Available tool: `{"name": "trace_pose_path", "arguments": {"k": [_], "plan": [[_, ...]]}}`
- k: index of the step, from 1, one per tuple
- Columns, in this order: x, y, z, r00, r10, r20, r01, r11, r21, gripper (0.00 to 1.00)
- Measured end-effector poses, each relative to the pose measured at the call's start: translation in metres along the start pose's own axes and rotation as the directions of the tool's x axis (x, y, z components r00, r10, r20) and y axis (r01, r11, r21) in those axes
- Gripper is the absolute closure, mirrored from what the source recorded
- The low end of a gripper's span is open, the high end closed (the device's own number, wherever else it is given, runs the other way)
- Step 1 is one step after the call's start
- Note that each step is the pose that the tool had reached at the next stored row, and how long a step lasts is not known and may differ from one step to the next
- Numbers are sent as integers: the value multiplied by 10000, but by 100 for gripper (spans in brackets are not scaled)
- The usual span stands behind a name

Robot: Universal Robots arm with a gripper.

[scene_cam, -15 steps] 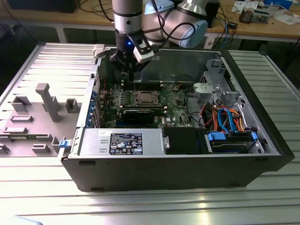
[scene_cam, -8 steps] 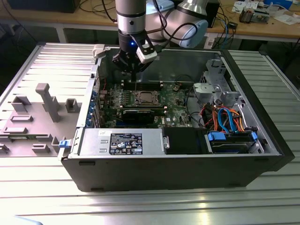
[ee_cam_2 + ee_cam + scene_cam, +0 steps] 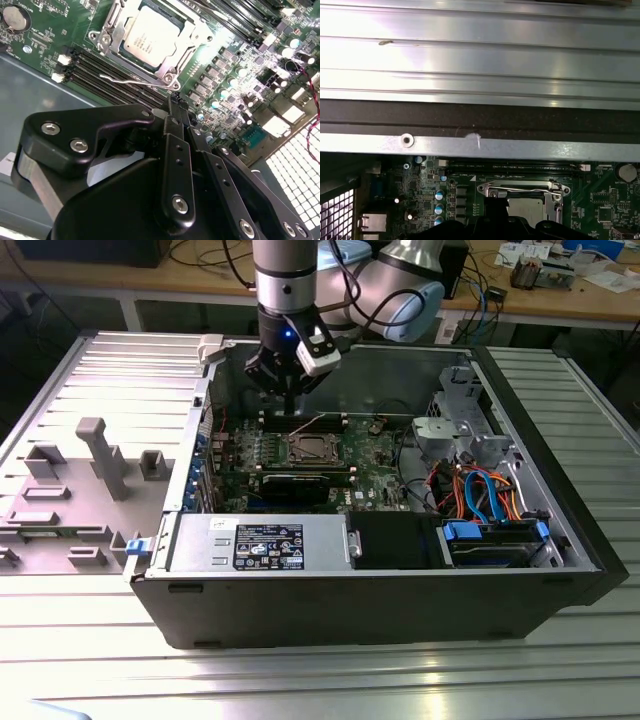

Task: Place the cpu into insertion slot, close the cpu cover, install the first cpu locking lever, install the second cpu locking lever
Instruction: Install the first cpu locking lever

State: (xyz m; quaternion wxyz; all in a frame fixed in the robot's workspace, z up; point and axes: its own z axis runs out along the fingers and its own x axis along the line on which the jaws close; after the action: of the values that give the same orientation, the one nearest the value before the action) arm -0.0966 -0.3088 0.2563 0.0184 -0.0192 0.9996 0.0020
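Observation:
The cpu (image 3: 150, 40) lies silvery side up in the insertion slot (image 3: 310, 448) on the green motherboard. The cpu cover (image 3: 196, 36) is down around it as a silver frame. A thin wire locking lever (image 3: 132, 79) stands raised at a slant from the socket corner over the memory slots, and it also shows in the first wrist view (image 3: 520, 189). My gripper (image 3: 175, 102) is shut with nothing between its fingers. Its tip sits just off the lever's end, by the socket corner. In the exterior view the gripper (image 3: 290, 408) hangs over the board just behind the socket.
The motherboard sits inside an open black computer case (image 3: 360, 610). Long memory slots (image 3: 110, 70) flank the socket. A power supply (image 3: 260, 543), drive cage (image 3: 455, 435) and coloured cables (image 3: 480, 495) fill the case at the exterior view's right and front. A grey fixture plate (image 3: 80, 480) lies at its left.

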Motion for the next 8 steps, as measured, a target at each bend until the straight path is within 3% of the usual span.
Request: {"name": "trace_pose_path", "arguments": {"k": [8], "plan": [[-7,0,1,10000,1,0,-1,10000,1,89]]}}
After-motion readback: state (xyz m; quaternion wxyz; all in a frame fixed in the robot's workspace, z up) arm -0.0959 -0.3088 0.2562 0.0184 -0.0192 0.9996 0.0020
